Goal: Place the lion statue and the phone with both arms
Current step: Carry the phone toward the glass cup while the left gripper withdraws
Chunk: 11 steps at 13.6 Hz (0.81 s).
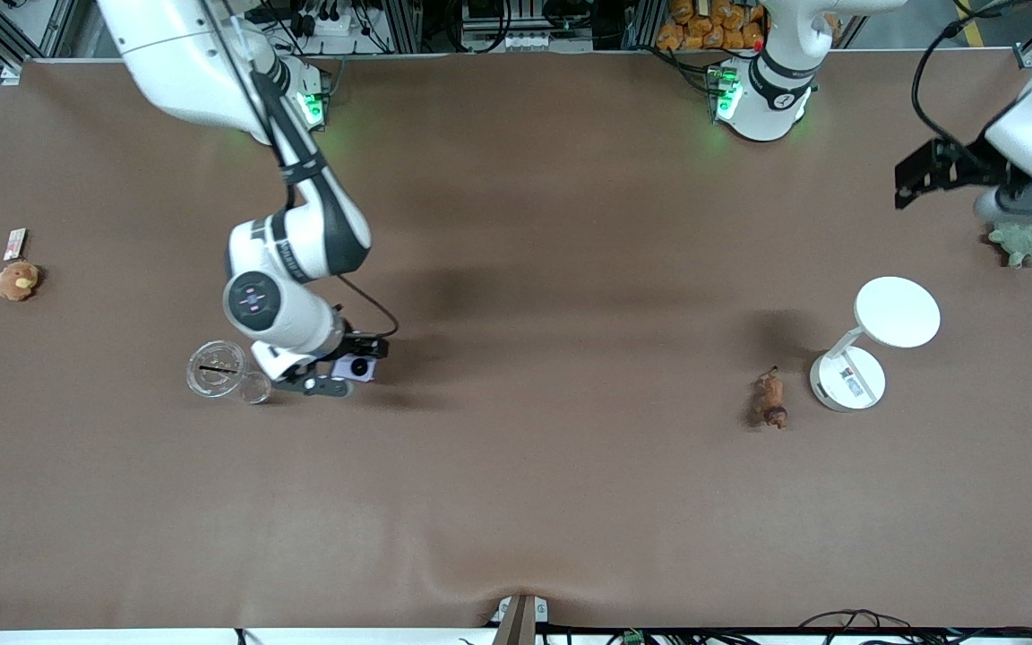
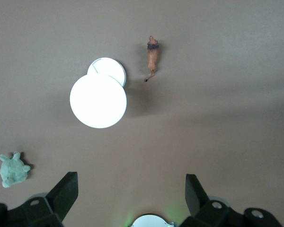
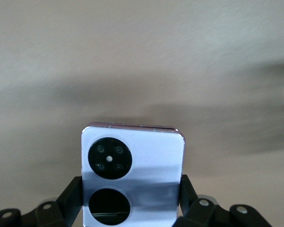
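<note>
The lavender phone (image 1: 357, 367) is clamped between my right gripper's (image 1: 348, 371) fingers, low over the table beside a clear plastic lid. In the right wrist view the phone (image 3: 132, 156) shows face up with its two black circles, and the right gripper (image 3: 131, 195) presses both of its side edges. The reddish-brown lion statue (image 1: 770, 400) lies on the table next to a white stand, toward the left arm's end. It also shows in the left wrist view (image 2: 152, 54). My left gripper (image 1: 1029, 204) is open and empty, up in the air over a green plush turtle; it also shows in the left wrist view (image 2: 131, 198).
A white stand with a round disc top (image 1: 897, 312) and a round base stands beside the lion (image 2: 98, 100). The green plush turtle (image 1: 1022, 242) (image 2: 12, 170) lies near the left arm's table end. A clear lid (image 1: 216, 368), a brown plush toy (image 1: 17, 280) and a small packet (image 1: 14, 242) lie toward the right arm's end.
</note>
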### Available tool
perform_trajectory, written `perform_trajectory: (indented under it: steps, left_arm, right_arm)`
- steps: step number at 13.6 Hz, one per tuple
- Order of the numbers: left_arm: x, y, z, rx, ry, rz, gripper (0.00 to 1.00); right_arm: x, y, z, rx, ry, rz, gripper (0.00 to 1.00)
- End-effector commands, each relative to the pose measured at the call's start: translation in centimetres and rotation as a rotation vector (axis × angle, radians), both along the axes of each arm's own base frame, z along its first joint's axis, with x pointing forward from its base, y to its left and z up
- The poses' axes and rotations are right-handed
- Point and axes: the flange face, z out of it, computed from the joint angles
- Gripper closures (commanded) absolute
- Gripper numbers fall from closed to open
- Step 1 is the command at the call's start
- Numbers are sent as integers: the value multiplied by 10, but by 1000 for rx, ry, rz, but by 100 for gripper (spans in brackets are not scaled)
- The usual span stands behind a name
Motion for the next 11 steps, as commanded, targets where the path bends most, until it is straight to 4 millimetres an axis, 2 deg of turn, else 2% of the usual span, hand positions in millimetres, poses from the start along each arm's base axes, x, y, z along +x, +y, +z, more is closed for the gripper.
perform_trajectory:
  steps: [1, 4, 6, 7, 9, 10, 11]
  left_arm:
    - [-3, -7, 0, -71, 13, 35, 0]
    - [1, -5, -2, -59, 5, 23, 0]
    - [5, 1, -4, -44, -2, 25, 0]
    - [8, -3, -7, 15, -7, 5, 0]
    - [8, -4, -7, 30, -9, -4, 0]
    - [8, -4, -6, 35, -11, -5, 0]
    - [8, -5, -7, 39, -10, -8, 0]
  right_arm:
    - [6, -8, -15, 11, -40, 8, 100]
    - [11, -13, -42, 7, -74, 48, 100]
    - [13, -20, -51, 5, -76, 53, 100]
    - [13, -20, -58, 2, -77, 53, 100]
    - [15, -22, -59, 3, -84, 48, 98]
    - [18, -20, -55, 6, -88, 43, 56]
    - [18, -18, -55, 6, -85, 54, 1]
